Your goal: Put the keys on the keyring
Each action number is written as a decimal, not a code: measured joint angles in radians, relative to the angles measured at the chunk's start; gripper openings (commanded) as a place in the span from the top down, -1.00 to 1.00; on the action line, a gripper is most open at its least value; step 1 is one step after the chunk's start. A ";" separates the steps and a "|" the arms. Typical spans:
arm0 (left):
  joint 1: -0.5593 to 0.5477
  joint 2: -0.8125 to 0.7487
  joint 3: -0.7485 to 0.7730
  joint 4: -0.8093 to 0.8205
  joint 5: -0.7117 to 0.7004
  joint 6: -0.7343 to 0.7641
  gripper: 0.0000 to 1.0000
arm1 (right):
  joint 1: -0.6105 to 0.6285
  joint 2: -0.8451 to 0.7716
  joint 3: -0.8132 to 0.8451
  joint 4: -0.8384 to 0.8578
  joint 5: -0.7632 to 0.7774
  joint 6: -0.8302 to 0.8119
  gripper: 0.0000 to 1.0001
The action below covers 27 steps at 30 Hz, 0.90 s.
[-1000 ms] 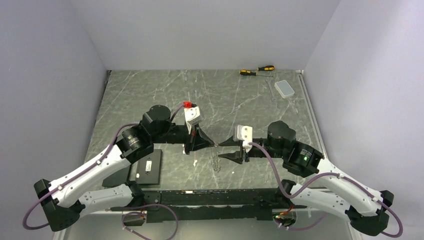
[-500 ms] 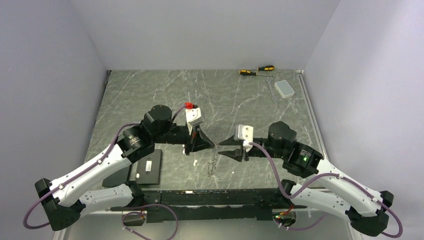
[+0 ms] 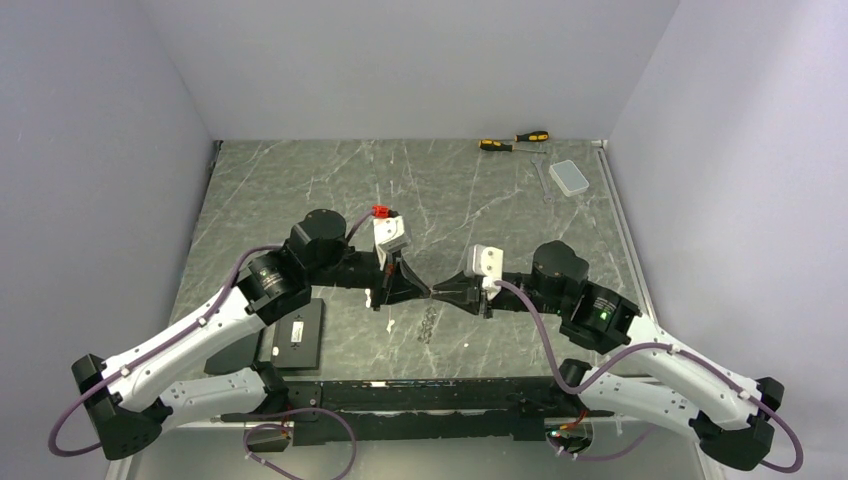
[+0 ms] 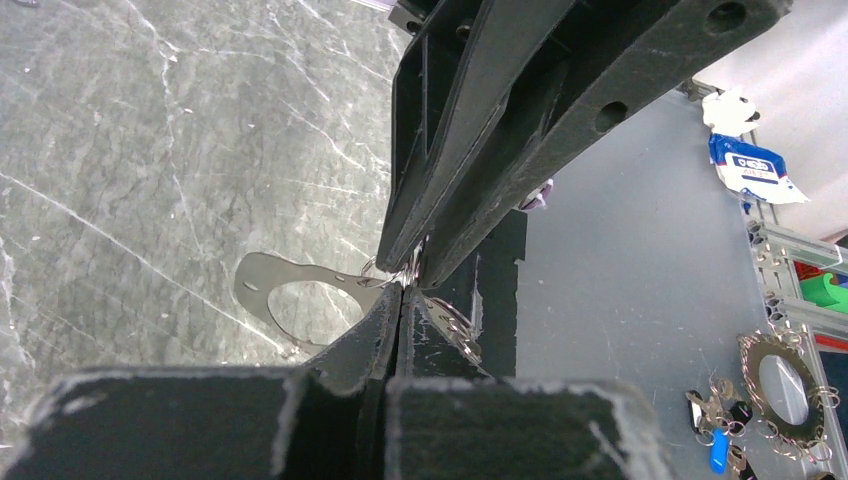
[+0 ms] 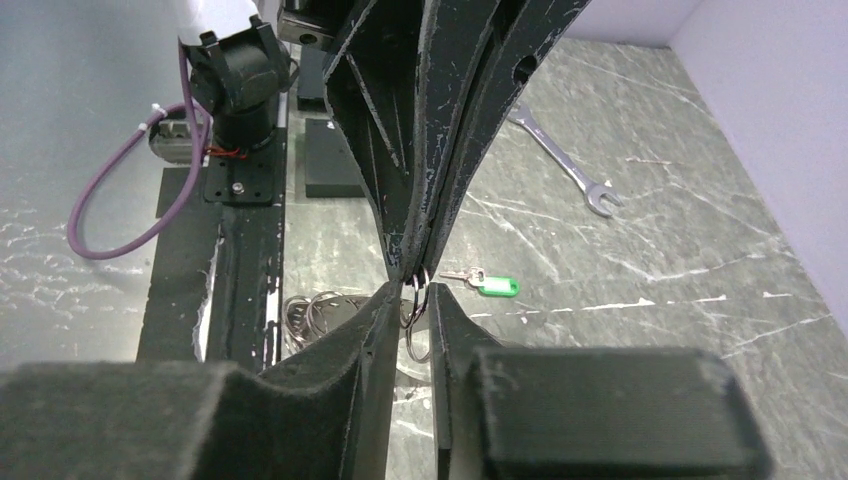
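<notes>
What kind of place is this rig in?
Probably a robotics lab test cell: marbled table boxed in by plain panels, two arms bolted at its near edge, screwdrivers and a wrench far right.

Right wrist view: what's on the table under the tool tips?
A green-headed key lies just past them, and a tangle of wire rings hangs from the grippers to the left. A thin ring hangs at the tips. The right tool's fingers cover the table directly below.
</notes>
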 measured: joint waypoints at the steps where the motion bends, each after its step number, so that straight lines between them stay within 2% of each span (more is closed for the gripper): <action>1: 0.000 0.000 0.000 0.000 0.000 0.000 1.00 | 0.000 0.004 -0.001 0.005 0.000 0.002 0.63; 6: 0.000 0.000 0.000 -0.003 0.000 0.001 1.00 | 0.000 0.018 -0.003 0.014 -0.002 0.007 0.60; 11: 0.000 0.000 0.000 -0.005 0.000 0.002 1.00 | 0.000 0.020 -0.003 0.017 -0.003 0.008 0.69; 14: 0.000 0.000 0.000 -0.005 0.000 0.003 1.00 | 0.000 0.020 -0.004 0.018 -0.002 0.014 1.00; 20: 0.000 -0.002 -0.001 -0.008 0.003 0.014 0.98 | -0.001 0.022 -0.004 0.020 0.008 0.018 1.00; 22: 0.000 -0.003 -0.001 -0.007 0.000 0.018 0.81 | -0.001 0.021 -0.008 0.026 0.014 0.018 1.00; 25: 0.000 -0.011 -0.006 -0.002 -0.009 0.024 0.34 | 0.000 0.010 -0.022 0.047 0.022 0.023 1.00; 27: 0.000 -0.024 -0.014 0.014 -0.010 0.024 0.16 | 0.003 -0.007 -0.040 0.059 0.031 0.026 1.00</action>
